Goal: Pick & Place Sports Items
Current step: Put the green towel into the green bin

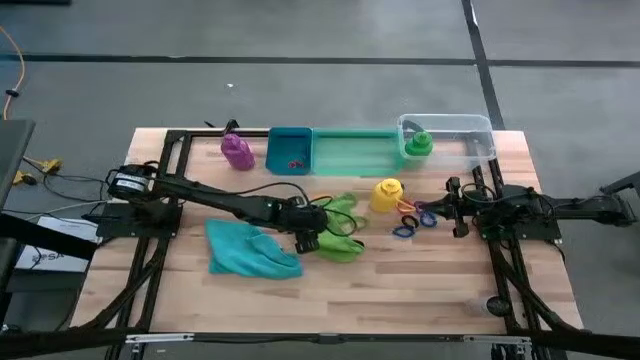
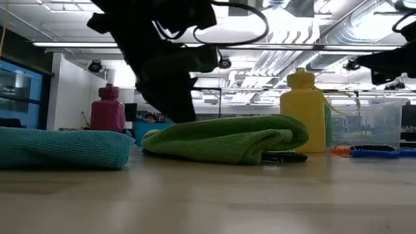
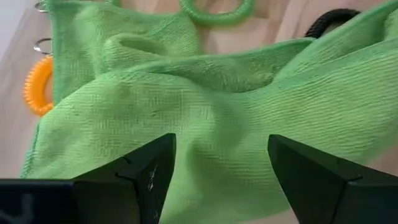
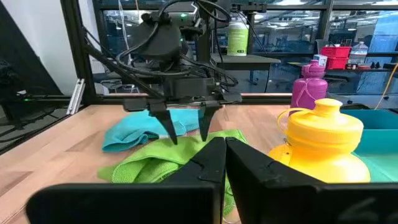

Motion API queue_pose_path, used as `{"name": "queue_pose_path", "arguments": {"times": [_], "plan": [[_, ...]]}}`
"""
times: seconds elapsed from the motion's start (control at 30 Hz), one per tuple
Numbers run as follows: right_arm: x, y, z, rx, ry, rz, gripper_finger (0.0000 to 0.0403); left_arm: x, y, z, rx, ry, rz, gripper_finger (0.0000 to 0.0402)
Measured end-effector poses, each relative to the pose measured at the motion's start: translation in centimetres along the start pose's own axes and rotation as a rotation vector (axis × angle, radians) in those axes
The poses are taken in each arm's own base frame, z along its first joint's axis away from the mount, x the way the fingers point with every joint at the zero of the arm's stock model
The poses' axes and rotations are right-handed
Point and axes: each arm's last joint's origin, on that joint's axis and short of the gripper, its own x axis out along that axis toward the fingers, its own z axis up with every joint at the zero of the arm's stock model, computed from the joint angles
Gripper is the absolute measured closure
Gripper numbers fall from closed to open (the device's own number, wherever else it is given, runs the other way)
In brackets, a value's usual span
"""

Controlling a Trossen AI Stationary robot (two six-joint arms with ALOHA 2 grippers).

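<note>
A lime-green cloth lies crumpled on the table's middle, with a teal cloth to its left. My left gripper stands open right over the lime-green cloth, one finger on each side of a bulge, slanting down from the table's left. A yellow bottle stands upright to the right, with coloured rings beside it. A purple bottle stands at the far left. A green bottle sits in the clear bin. My right gripper waits shut at the right. My left gripper has its fingertips down at the top of the lime-green cloth, coming from above and slanting from the table's left. Whether the tips touch the cloth I cannot tell. The cloth lies slack on the table.
A blue bin, a green bin and a clear bin stand in a row along the far edge. A green ring, an orange coil and a black ring lie around the cloth. Bare wood lies toward the near edge.
</note>
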Motion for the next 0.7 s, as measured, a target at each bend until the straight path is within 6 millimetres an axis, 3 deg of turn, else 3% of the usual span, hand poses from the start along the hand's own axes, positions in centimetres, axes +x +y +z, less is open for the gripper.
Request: {"name": "queue_pose_path", "arguments": {"times": [0.7], "plan": [[0.00, 0.00, 0.00, 0.000, 0.000, 0.000, 0.0403, 0.19, 0.94, -0.12, -0.016, 0.062, -0.028, 0.0195]]}}
